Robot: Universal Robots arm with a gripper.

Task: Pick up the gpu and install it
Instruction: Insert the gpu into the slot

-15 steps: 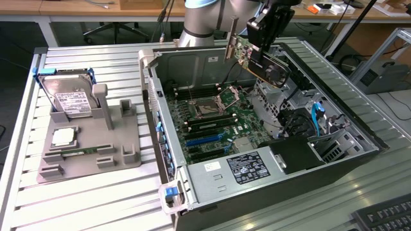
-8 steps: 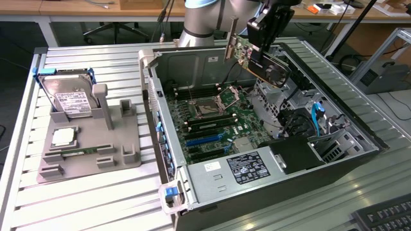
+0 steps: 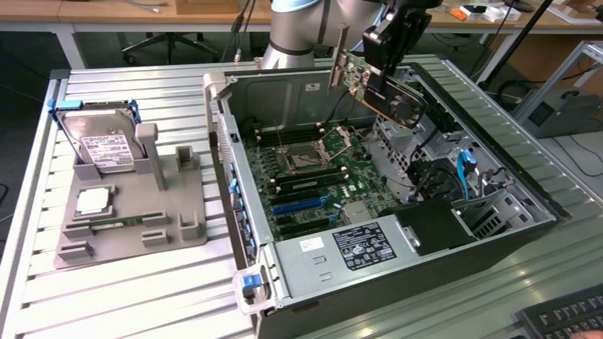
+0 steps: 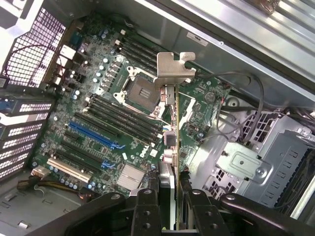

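Observation:
The gpu is a thin dark card with a green board and a silvery bracket at one end. It hangs tilted in the air above the open computer case, over the far part of the motherboard. My gripper is shut on the card's upper edge. In the wrist view the gpu shows edge-on, its bracket pointing away, and my gripper clamps it between two black fingers. The blue expansion slots lie below and to one side of the card.
A grey fixture tray sits at the exterior view's left with a hard drive, a processor chip and a green memory stick. Inside the case are the power supply, drive cages and loose cables. A keyboard lies at the near right.

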